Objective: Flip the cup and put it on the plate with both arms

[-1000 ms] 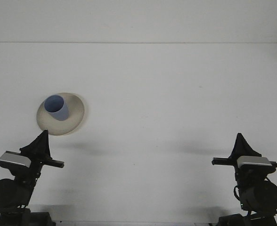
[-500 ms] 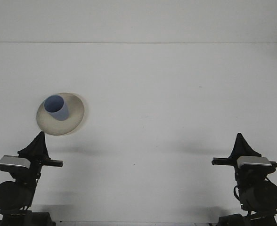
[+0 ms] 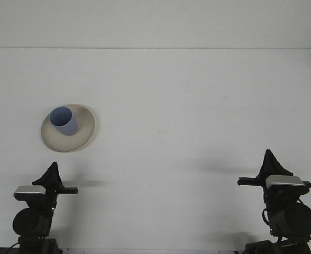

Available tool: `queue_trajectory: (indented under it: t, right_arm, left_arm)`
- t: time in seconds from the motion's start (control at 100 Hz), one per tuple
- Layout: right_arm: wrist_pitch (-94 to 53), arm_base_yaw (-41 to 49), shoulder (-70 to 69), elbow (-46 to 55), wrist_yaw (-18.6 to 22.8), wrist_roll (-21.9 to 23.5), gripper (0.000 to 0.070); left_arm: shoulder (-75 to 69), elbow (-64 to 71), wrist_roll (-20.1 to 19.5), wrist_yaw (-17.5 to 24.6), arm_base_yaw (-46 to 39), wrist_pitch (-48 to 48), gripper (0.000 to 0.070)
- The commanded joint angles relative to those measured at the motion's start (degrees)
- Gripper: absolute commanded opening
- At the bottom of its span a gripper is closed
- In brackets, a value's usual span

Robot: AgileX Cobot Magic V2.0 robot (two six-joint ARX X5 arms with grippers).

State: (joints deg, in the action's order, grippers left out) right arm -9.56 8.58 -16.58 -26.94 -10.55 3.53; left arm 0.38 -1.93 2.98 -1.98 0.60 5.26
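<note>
A plain white surface (image 3: 198,106) carries a cream plate (image 3: 68,128) with a blue cup (image 3: 64,120) standing open-mouth-up on it. Both arms sit low near the front edge, the left gripper (image 3: 53,170) and right gripper (image 3: 270,157) each with jaws brought together to a point, holding nothing.

A broad white table (image 3: 198,106) fills nearly the whole view under soft, even light, its far edge meeting a plain pale wall (image 3: 155,21) in a straight horizontal line; faint shadows lie near the front.

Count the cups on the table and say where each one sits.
1. A single blue cup stands mouth up on the cream plate, left of the table's middle. Nothing in view could hide another.
</note>
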Motion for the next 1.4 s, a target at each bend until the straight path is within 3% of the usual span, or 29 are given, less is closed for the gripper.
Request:
queue_trajectory:
  t: [0.0, 0.91, 1.07, 1.23, 1.39]
  right_arm:
    - [0.52, 0.09, 0.02, -0.37, -0.02, 0.96, 0.0]
    - [0.55, 0.09, 0.04, -0.37, -0.04, 0.55, 0.0]
    - [0.42, -1.11, 0.35, 0.83, 0.7, -5.6, 0.0]
    - [0.59, -6.49, 4.68, 7.37, 13.77, -16.52, 0.0]
    - [0.57, -10.03, 12.26, 15.67, 15.02, -20.79, 0.0]
  left_arm:
    - [-0.22, 1.16, 0.35, -1.44, -0.07, 0.87, 0.0014]
    - [-0.13, 1.14, 0.33, -1.66, -0.04, 0.83, 0.0014]
    - [-0.13, 1.14, 0.33, -1.66, -0.04, 0.83, 0.0014]
    - [-0.13, 1.14, 0.33, -1.66, -0.04, 0.83, 0.0014]
    - [-0.13, 1.14, 0.33, -1.66, -0.04, 0.83, 0.0014]
